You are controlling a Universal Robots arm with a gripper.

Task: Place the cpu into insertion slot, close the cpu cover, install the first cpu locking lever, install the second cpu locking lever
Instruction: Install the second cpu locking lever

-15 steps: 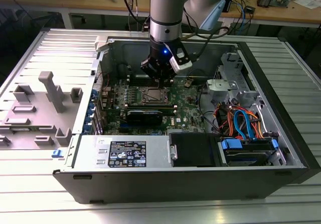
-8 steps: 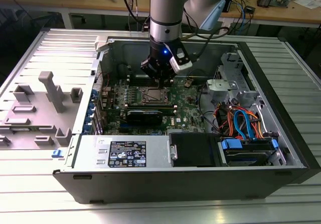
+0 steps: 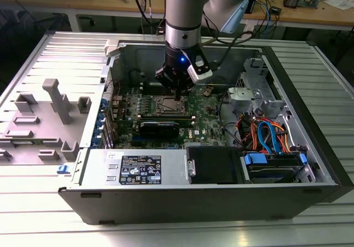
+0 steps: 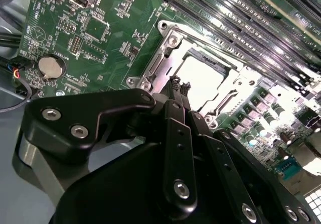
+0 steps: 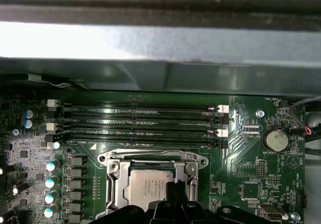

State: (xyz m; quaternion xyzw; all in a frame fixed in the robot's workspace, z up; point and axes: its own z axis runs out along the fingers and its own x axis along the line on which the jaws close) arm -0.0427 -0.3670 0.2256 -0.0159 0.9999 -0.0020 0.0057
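The arm is pointing straight down into the open case, its hand (image 4: 179,86) hovering narrow, fingertips together, just over the cpu (image 5: 152,186), which is sitting in the slot (image 5: 153,179) under the closed cover (image 5: 115,184).

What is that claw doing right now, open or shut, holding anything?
Claw: shut, fingertips together, nothing visibly held, right over the cpu in the insertion slot.
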